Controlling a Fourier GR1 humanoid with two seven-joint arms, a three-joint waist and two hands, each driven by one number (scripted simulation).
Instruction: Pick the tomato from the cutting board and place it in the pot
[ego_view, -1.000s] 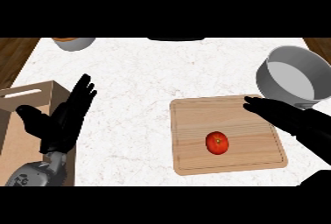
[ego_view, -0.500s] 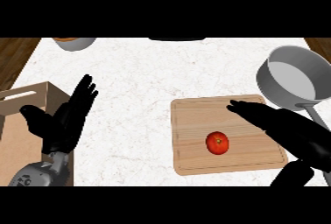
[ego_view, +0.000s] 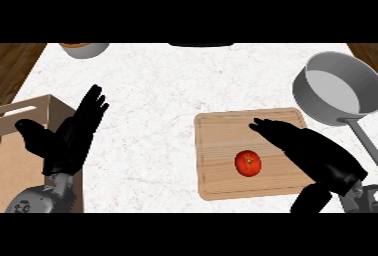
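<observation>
Over the right half of the cutting board, the right hand lies with its fingers straight and stretched toward the upper left, holding nothing. Its forearm comes in from the lower right corner and the hand itself covers part of the board's right edge. Just left of the hand, the red tomato lies on the board, lower than the fingertips, with a thin strip of wood showing between it and the hand. Nothing lies between the two.

Beyond the board's upper right corner stands the grey pot, with a pale inside; its handle runs down toward the right, past the hand's wrist. The board and pot rest on a white marbled counter.

Well apart, at the view's left, the left hand rests open with fingers up, over the edge of a light wooden box. A small grey bowl with something orange in it sits at the counter's top left.
</observation>
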